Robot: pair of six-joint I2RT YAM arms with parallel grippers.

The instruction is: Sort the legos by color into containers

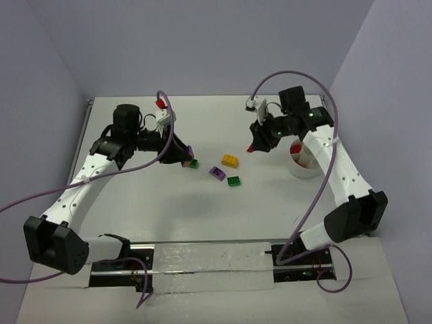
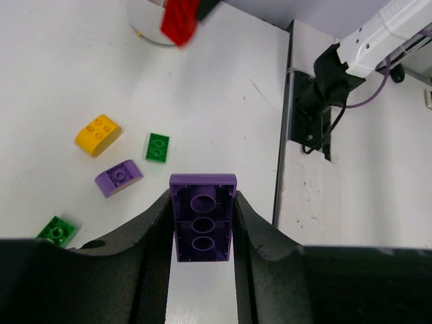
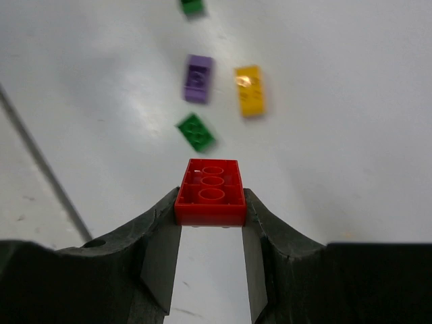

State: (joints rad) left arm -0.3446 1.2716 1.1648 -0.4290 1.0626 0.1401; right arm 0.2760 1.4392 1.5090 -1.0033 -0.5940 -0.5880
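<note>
My left gripper (image 1: 187,154) is shut on a purple brick (image 2: 202,216), held above the table with its hollow underside showing. My right gripper (image 1: 254,146) is shut on a red brick (image 3: 211,191), also underside up, left of the white cup (image 1: 304,170), which holds something red. Between the grippers on the table lie a yellow brick (image 1: 229,160), a second purple brick (image 1: 217,173) and two green bricks, one (image 1: 233,181) near the middle and one (image 1: 194,163) just below my left gripper. The left wrist view shows the same loose bricks: yellow (image 2: 98,134), purple (image 2: 119,177), green (image 2: 157,146).
The right arm (image 1: 337,169) curves round the cup's far and right side. A metal rail (image 1: 209,260) with the arm bases runs along the near edge. Purple cables loop over both arms. Walls close the table at the back and sides.
</note>
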